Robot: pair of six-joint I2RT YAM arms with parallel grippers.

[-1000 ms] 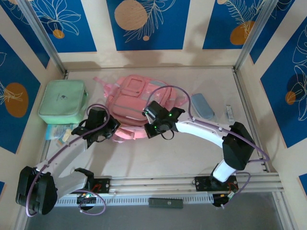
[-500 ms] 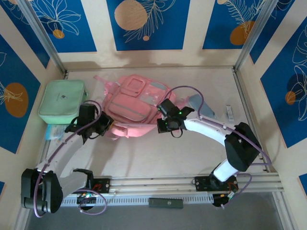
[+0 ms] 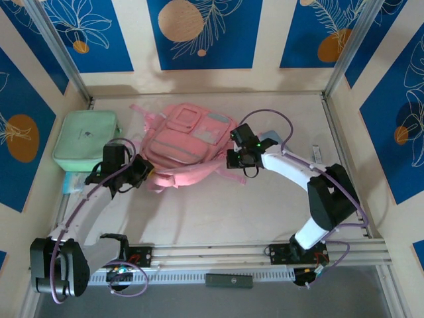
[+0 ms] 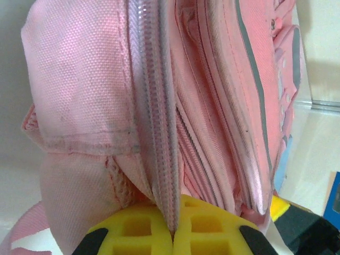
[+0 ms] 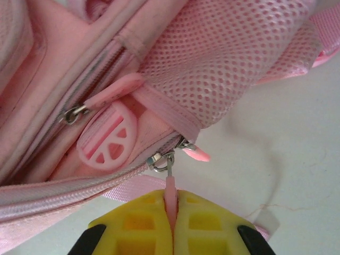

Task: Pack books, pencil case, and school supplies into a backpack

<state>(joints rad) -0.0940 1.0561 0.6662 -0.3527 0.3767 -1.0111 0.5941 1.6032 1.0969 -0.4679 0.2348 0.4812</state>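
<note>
My right pincer (image 5: 171, 212) is clenched on a pink zipper pull (image 5: 170, 185) just ahead of it. My left pincer (image 4: 172, 234) grips the backpack (image 4: 95, 79) along its zipper seam.

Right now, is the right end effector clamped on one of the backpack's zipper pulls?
Yes, the right end effector is shut on the thin pink zipper pull that hangs from a metal slider on the backpack.
</note>
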